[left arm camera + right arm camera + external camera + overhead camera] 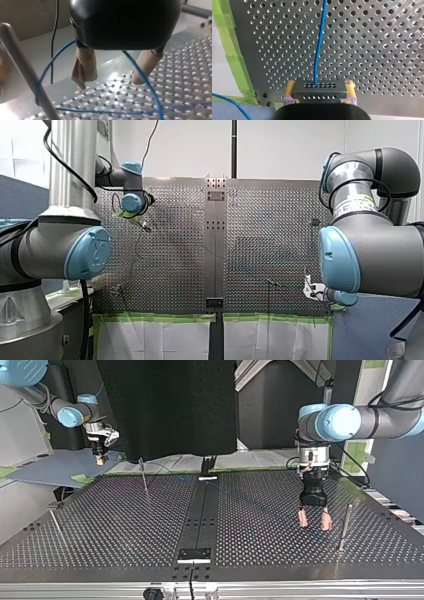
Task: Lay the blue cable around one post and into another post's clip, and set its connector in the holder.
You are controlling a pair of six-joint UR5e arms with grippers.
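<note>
Blue cable (320,45) enters black connector (319,91) clamped in right jaws; left jaws spread apart.

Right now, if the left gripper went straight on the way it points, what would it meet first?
Probably the perforated table, just under the open left gripper; the blue cable by one finger may brush first.

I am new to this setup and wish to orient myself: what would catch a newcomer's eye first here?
First, the blue cable, running over the perforated table into the dark connector that my right gripper clamps between its yellow pads. Next, in the left wrist view, the cable bends around a metal post beside my open left gripper.
</note>
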